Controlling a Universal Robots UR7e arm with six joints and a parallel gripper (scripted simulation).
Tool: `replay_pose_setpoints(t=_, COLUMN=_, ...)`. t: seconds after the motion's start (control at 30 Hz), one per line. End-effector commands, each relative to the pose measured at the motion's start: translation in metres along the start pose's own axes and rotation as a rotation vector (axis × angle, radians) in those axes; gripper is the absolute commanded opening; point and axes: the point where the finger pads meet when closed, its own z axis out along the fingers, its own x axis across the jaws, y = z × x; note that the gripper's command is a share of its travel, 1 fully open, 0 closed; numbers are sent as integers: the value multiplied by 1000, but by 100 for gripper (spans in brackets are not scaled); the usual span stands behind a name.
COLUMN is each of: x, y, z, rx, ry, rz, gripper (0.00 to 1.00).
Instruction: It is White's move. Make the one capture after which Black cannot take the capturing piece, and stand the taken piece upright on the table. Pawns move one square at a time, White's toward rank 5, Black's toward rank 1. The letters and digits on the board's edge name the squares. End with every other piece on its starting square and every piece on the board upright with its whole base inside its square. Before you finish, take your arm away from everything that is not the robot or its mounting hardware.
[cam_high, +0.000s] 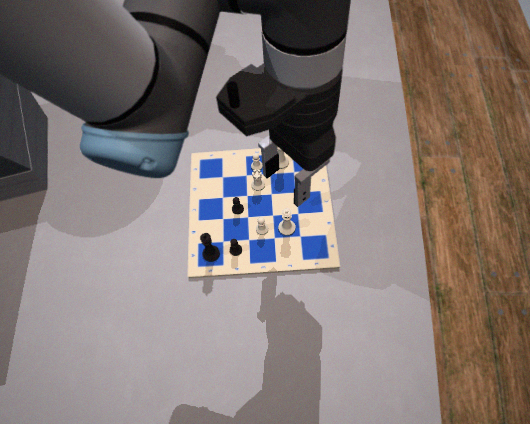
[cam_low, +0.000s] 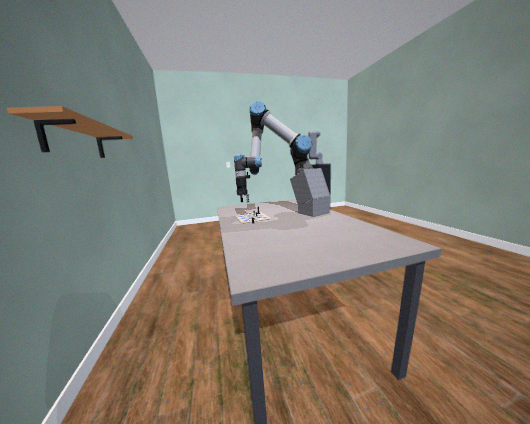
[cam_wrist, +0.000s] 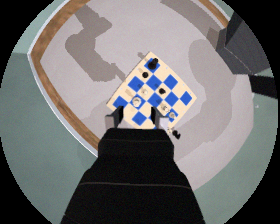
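Black gripper (cam_high: 285, 190) (cam_low: 244, 199) (cam_wrist: 137, 111), fingers spread and empty, hangs over the chessboard (cam_high: 322, 268) (cam_low: 265, 218) (cam_wrist: 194, 98); wrist view: white crowned piece (cam_high: 286, 226) (cam_wrist: 136, 101), upright on the board, ahead of the fingertips, black piece (cam_wrist: 176, 134) off-board, to their right

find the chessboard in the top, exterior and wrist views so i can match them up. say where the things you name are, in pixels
top: chessboard (cam_high: 310, 266) (cam_low: 264, 217) (cam_wrist: 178, 90) near the middle, its upper part partly hidden by the tool (cam_high: 285, 189) (cam_low: 244, 201) (cam_wrist: 137, 111)
exterior: small, at the far end of the table, just left of centre
wrist: turned like a diamond, slightly above centre, one corner behind the tool
shared landmark: the open tool, its two fingers clear only in the top and wrist views
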Motion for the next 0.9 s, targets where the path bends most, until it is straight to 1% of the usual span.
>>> replay_pose_setpoints(t=0.0, x=-2, y=-2, z=-1, rx=1, ry=0, rz=50, gripper=100)
replay_pose_setpoints(t=0.3, x=-3, y=-2, z=-1, rx=2, ry=0, rz=72, gripper=100)
replay_pose_setpoints(t=0.33, x=-3, y=-2, z=-1, rx=2, ry=0, rz=72, gripper=79)
replay_pose_setpoints(t=0.87, x=-3, y=-2, z=-1, rx=2, ry=0, rz=72, gripper=79)
